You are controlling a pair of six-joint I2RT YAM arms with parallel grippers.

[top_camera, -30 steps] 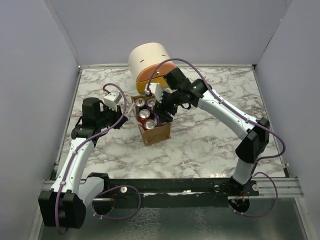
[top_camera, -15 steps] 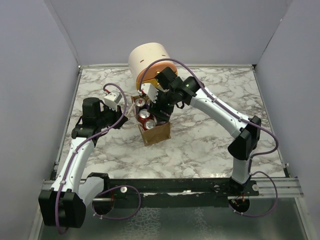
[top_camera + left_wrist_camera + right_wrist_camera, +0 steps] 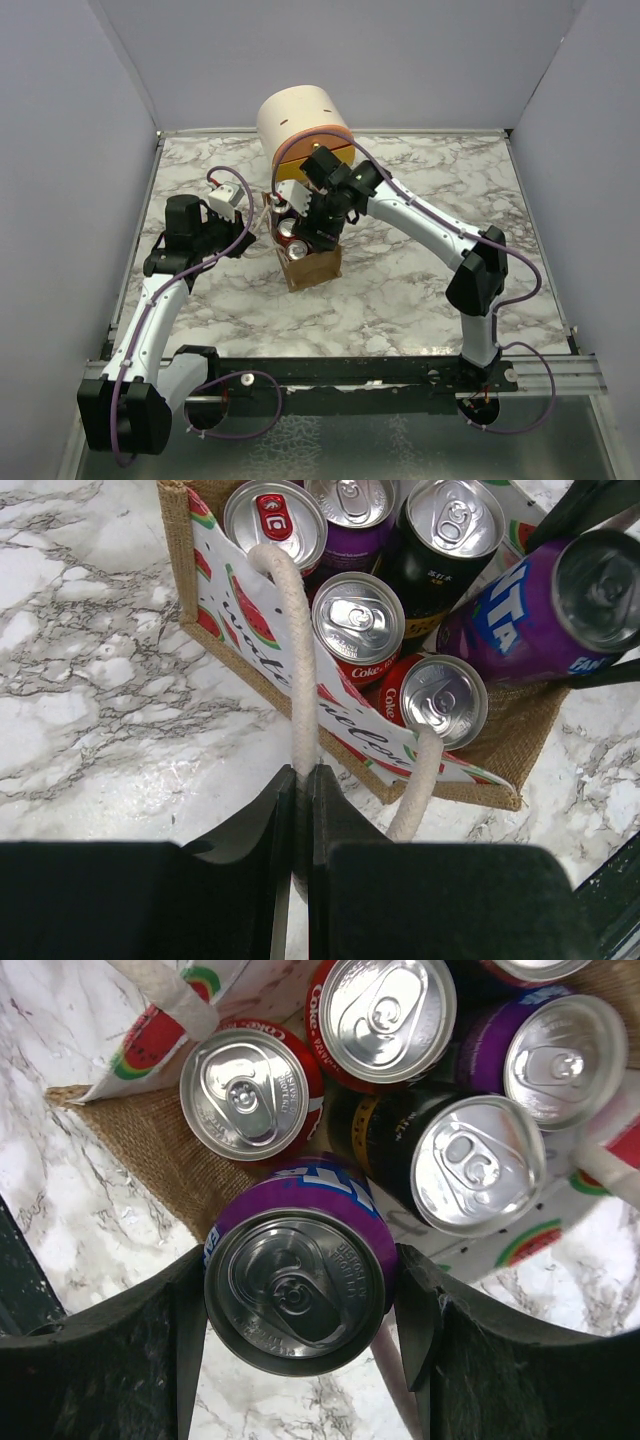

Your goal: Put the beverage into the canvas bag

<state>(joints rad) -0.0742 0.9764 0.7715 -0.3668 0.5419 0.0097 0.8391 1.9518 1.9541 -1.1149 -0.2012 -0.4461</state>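
The tan canvas bag stands mid-table with several cans inside; it also shows in the left wrist view and the right wrist view. My right gripper is shut on a purple Fanta can, held tilted over the bag's edge; the can also shows in the left wrist view. In the top view the right gripper is over the bag. My left gripper is shut on a cream rope handle, beside the bag.
A cream-and-orange rounded drawer box stands just behind the bag. Coke cans, a purple can and a black can fill the bag. Grey walls enclose the marble table.
My right arm has moved down a little with the purple can, still over the bag. The left arm has not moved.
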